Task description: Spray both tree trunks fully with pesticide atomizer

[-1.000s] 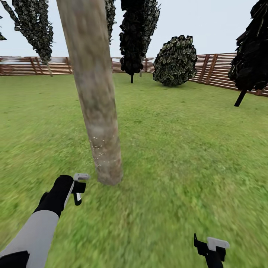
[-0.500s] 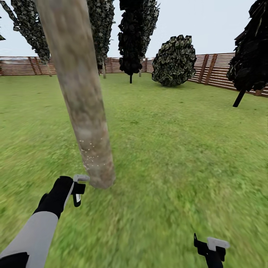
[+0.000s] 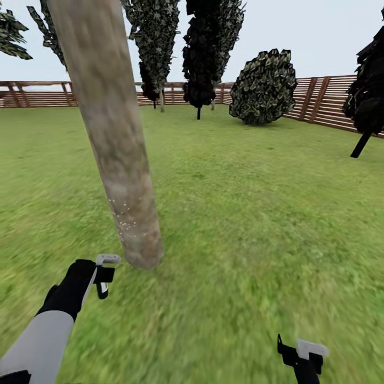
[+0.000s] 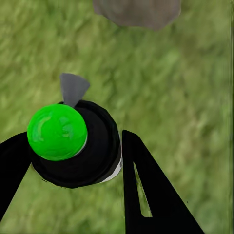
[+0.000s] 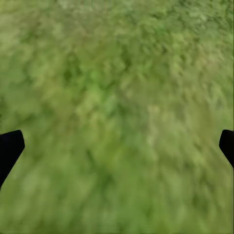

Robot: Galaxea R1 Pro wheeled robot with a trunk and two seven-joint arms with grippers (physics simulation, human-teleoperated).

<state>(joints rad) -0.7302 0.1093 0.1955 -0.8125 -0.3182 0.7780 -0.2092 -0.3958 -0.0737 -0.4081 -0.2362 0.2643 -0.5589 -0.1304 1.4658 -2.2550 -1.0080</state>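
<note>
A thick tree trunk (image 3: 114,149) of mottled grey-tan bark rises from the lawn just ahead, leaning left. Whitish specks of pesticide (image 3: 125,221) dot its lower part. My left gripper (image 3: 103,276) hangs low, just left of the trunk's base. In the left wrist view its black fingers (image 4: 146,195) are shut on the pesticide atomizer (image 4: 92,156), a small black bottle with a glossy green top, and the trunk's base (image 4: 136,12) lies beyond it. My right gripper (image 3: 301,354) is at the lower right over grass, open (image 5: 117,146) and holding nothing.
Lawn (image 3: 256,213) stretches to a brown slat fence (image 3: 320,101). Far back stand a leafy tree with a thin pale trunk (image 3: 161,98), a near-black narrow tree (image 3: 205,53), a round bush (image 3: 264,88) and a dark tree (image 3: 368,90) at the right.
The whole view has shifted, so the far trees now sit further right and the trunk further left than a second ago. My left gripper sits slightly lower and further left, still holding the atomizer.
</note>
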